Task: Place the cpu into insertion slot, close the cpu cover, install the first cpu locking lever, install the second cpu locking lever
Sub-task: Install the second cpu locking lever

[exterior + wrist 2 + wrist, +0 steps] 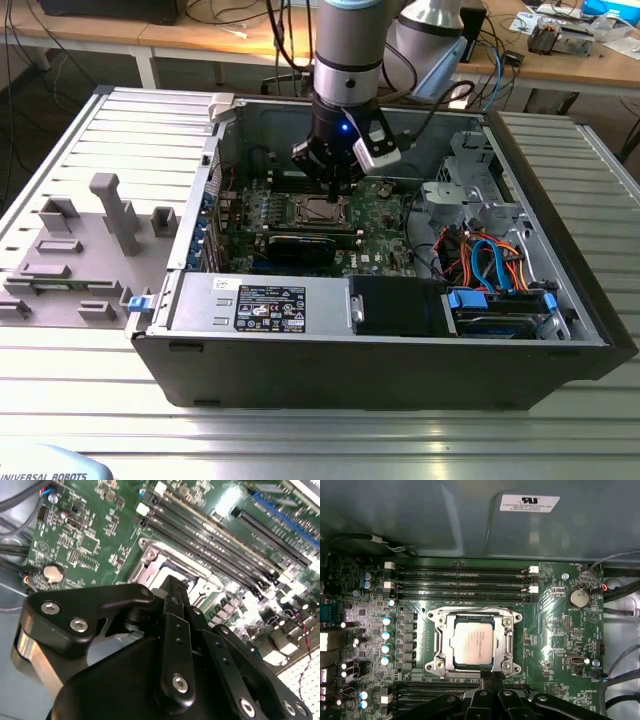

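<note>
The gripper has its black fingers pressed together, grasping nothing, at the edge of the insertion slot. Its body hides part of the socket in the second wrist view. The cpu, flat matte silver-grey, lies inside the shiny square cpu cover on the green motherboard.

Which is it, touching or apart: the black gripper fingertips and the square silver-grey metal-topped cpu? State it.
Apart. In the first wrist view the gripper tips overlap the edge of the socket frame beside the cpu, not touching the cpu.
</note>
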`<state>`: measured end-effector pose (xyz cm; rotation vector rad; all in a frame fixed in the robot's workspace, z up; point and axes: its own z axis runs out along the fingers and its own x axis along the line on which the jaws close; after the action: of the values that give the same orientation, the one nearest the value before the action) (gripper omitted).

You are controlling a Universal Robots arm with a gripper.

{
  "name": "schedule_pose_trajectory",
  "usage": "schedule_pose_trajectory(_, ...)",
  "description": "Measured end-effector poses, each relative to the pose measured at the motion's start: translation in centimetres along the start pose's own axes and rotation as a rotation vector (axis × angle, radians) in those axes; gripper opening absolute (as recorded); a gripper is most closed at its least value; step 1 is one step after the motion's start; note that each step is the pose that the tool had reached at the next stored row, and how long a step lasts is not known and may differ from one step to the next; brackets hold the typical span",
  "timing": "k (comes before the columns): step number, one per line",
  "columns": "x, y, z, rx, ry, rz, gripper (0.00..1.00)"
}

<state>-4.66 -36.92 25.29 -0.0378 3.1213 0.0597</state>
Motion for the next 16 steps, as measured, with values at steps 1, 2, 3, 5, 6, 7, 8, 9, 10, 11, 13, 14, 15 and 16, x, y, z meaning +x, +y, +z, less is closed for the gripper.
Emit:
schedule_pose_trajectory(1,0.00,-0.21,-0.01,-0.0009,0.0000,0.000,0.11)
schedule_pose_trajectory(2,0.01,-0.33,-0.01,-0.0011,0.0000,0.000,0.11)
schedule_pose_trajectory(3,0.01,-0.40,-0.01,-0.0012,0.0000,0.000,0.11)
schedule_pose_trajectory(5,0.01,-0.41,-0.01,-0.0011,0.0001,0.000,0.11)
schedule_pose_trajectory(6,0.01,-0.44,-0.02,-0.0011,0.0001,0.000,0.11)
schedule_pose_trajectory(7,0.01,-0.47,-0.01,-0.0011,0.0000,0.000,0.11)
schedule_pose_trajectory(8,0.02,-0.47,-0.01,-0.0011,0.0001,0.000,0.11)
schedule_pose_trajectory(9,0.01,-0.47,-0.01,-0.0011,0.0001,0.000,0.11)
schedule_pose_trajectory(10,0.01,-0.47,-0.01,-0.0011,0.0001,0.000,0.11)
schedule_pose_trajectory(11,0.01,-0.48,-0.01,-0.0011,0.0000,0.000,0.11)
schedule_pose_trajectory(13,0.02,-0.57,0.00,-0.0011,0.0001,0.000,0.11)
schedule_pose_trajectory(14,0.02,-0.57,0.00,-0.0011,0.0000,0.000,0.11)
schedule_pose_trajectory(15,0.02,-0.58,-0.01,-0.0011,0.0000,0.000,0.11)
schedule_pose_trajectory(16,0.02,-0.58,0.00,-0.0011,0.0000,0.000,0.11)
